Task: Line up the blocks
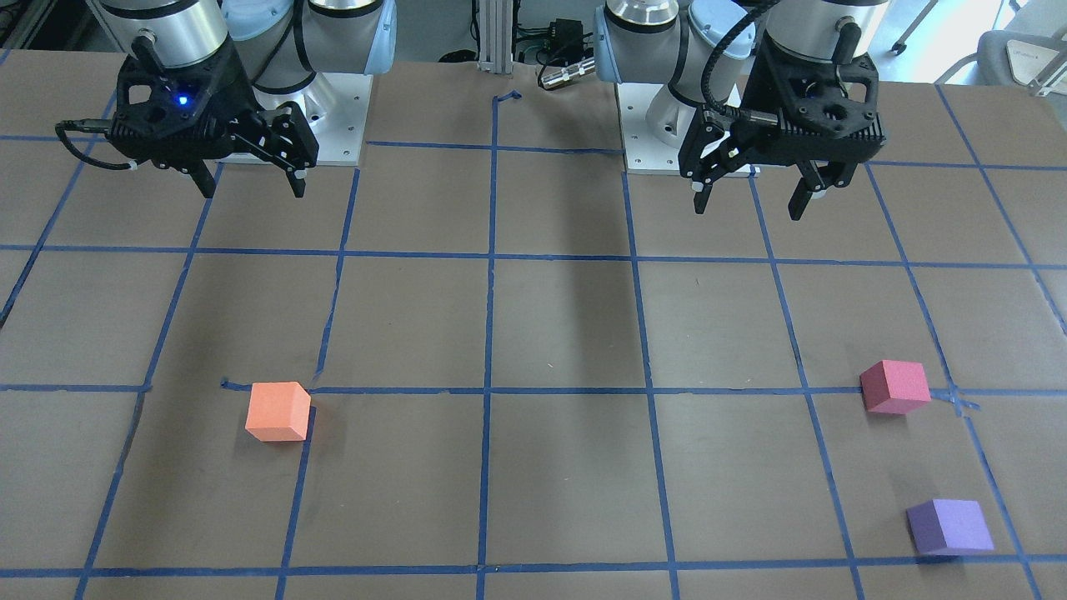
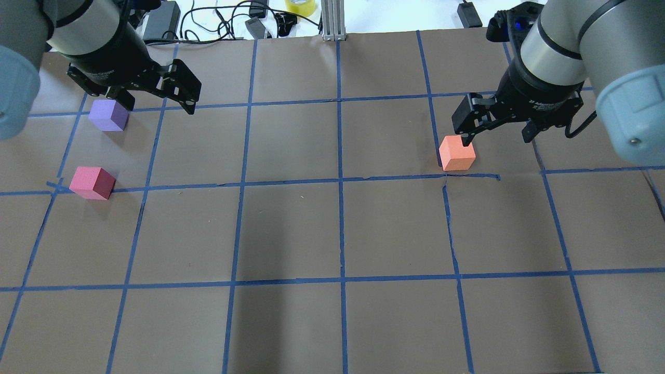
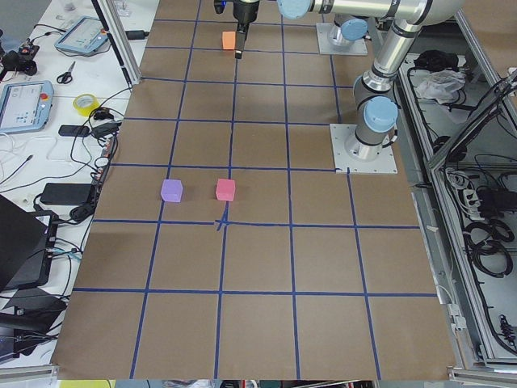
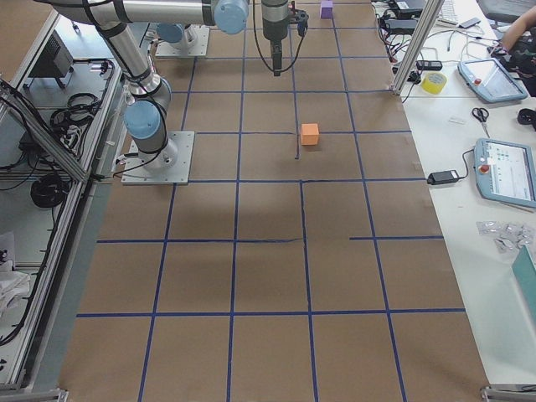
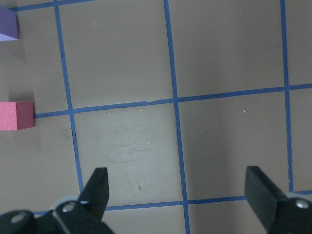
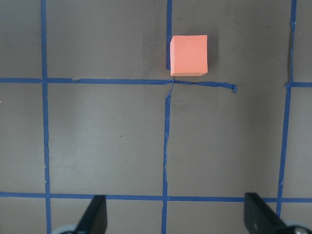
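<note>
The orange block sits on the robot's right half of the table, by a tape crossing. It also shows in the right wrist view. The red-pink block and the purple block sit apart on the robot's left side, and both show at the left edge of the left wrist view. My left gripper is open and empty, held above the table near its base. My right gripper is open and empty, also held high.
The table is covered in brown paper with a blue tape grid. The arms' base plates stand at the robot's edge. Cables and a yellow tape roll lie past the far edge. An aluminium post stands at the far middle.
</note>
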Robot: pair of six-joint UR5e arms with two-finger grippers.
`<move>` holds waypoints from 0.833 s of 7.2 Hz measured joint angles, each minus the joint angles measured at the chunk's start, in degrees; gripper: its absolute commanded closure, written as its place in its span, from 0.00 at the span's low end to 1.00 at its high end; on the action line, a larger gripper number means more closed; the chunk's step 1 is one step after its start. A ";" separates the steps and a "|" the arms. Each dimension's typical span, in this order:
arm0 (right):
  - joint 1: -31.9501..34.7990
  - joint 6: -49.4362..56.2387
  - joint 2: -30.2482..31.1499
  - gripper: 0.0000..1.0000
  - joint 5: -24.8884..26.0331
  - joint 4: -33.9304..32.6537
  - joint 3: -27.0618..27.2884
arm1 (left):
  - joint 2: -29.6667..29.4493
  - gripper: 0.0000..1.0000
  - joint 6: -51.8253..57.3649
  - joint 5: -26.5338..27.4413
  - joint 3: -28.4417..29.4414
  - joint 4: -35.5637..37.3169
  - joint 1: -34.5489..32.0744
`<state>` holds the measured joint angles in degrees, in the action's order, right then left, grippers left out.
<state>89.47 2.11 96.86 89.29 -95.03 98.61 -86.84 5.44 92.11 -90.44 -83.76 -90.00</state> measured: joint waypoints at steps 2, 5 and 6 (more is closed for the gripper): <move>-0.29 -0.25 -0.66 0.00 -0.01 -0.29 0.25 | 0.00 0.00 0.01 0.00 -0.06 -0.03 0.00; -0.74 0.23 -2.98 0.00 -0.43 -2.06 0.29 | 0.00 0.00 -0.01 0.00 -0.09 -0.06 0.00; -0.74 0.37 -4.87 0.00 -0.46 -3.79 0.27 | 0.00 0.00 0.00 0.00 -0.09 -0.08 0.00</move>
<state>88.73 2.47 92.00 88.84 -98.82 98.89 -86.84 5.44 92.11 -90.53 -83.84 -90.00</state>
